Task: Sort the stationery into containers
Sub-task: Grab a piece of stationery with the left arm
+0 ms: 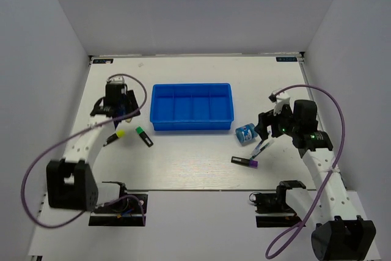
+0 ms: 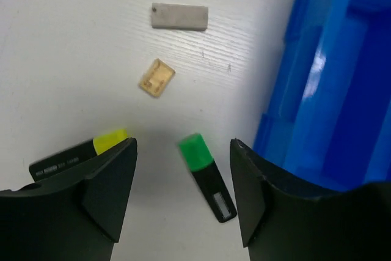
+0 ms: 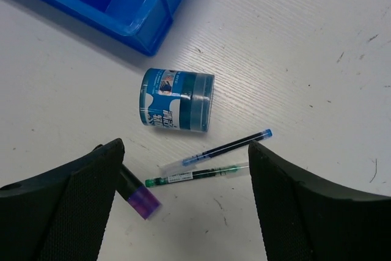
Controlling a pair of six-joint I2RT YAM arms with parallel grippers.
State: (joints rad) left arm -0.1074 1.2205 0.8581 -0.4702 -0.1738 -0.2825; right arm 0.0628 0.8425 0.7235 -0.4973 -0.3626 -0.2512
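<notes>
The blue tray [image 1: 192, 128] sits mid-table, its compartments empty. My left gripper [image 2: 183, 169] is open above a green-ended black marker [image 2: 208, 176], with a yellow-ended marker [image 2: 76, 152] under its left finger. A grey eraser [image 2: 179, 16] and a tan eraser [image 2: 157, 78] lie beyond. My right gripper [image 3: 183, 178] is open above a blue pen [image 3: 225, 147] and a green pen [image 3: 198, 175]. A purple-ended marker [image 3: 139, 197] lies by its left finger. The blue-white jar lies on its side near the tray's corner [image 3: 143, 29].
White walls close in the table on the left, back and right. The tray's wall [image 2: 317, 108] stands just right of my left gripper. Purple cables loop beside both arms [image 1: 36, 169].
</notes>
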